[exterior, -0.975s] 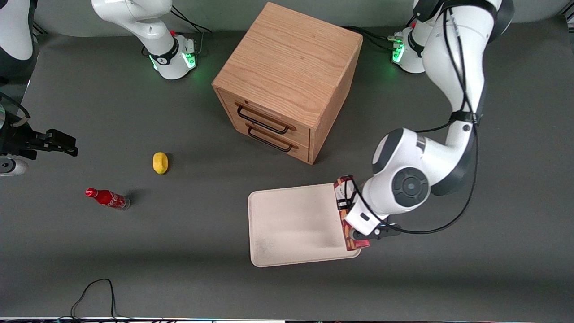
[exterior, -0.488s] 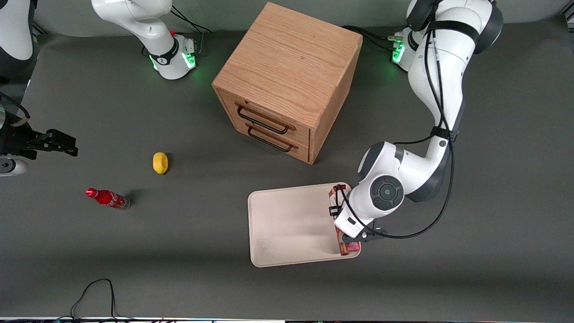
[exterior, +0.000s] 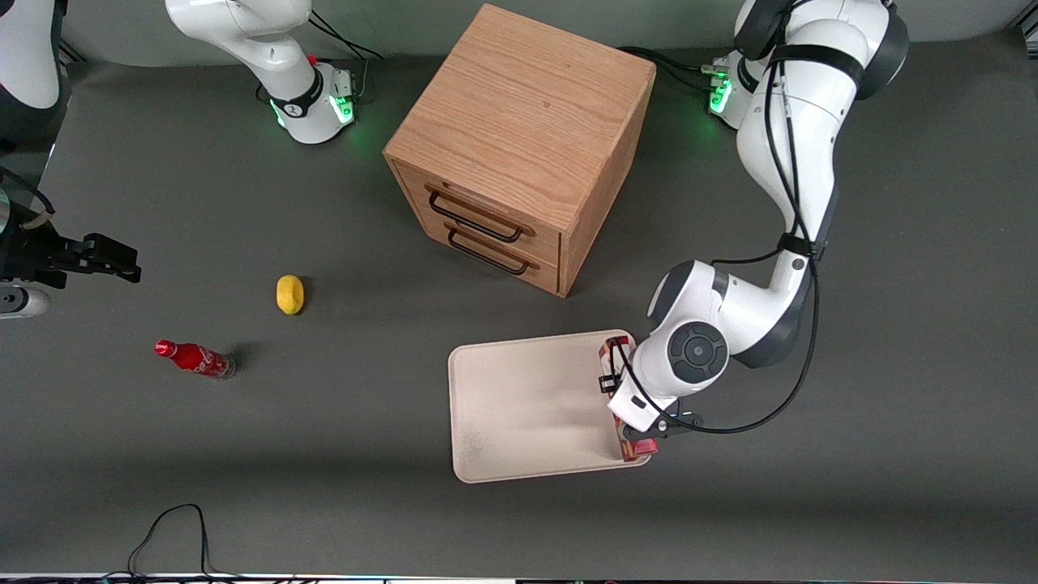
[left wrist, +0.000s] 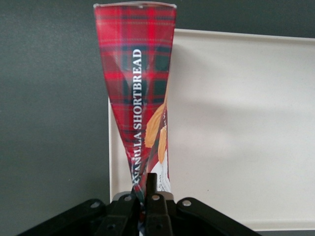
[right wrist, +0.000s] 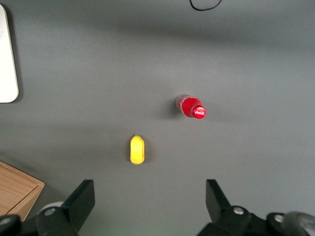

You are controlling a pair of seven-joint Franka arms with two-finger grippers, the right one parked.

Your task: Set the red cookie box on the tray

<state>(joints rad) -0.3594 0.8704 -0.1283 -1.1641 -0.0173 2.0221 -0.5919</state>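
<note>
Front view: left arm's wrist covers most of the red cookie box (exterior: 605, 350); only its two ends show, at the tray (exterior: 519, 405) edge toward the working arm. Gripper (exterior: 641, 438) mostly hidden under the wrist. Wrist view: gripper (left wrist: 147, 194) body cut off by frame edge; fingers (left wrist: 151, 183) pinch the box (left wrist: 140, 93), whose clamped end is hidden. Whether the box touches the tray (left wrist: 236, 123): cannot tell. Right wrist view: tray (right wrist: 7, 59) and wooden drawer cabinet (right wrist: 15, 194) cut off.
</note>
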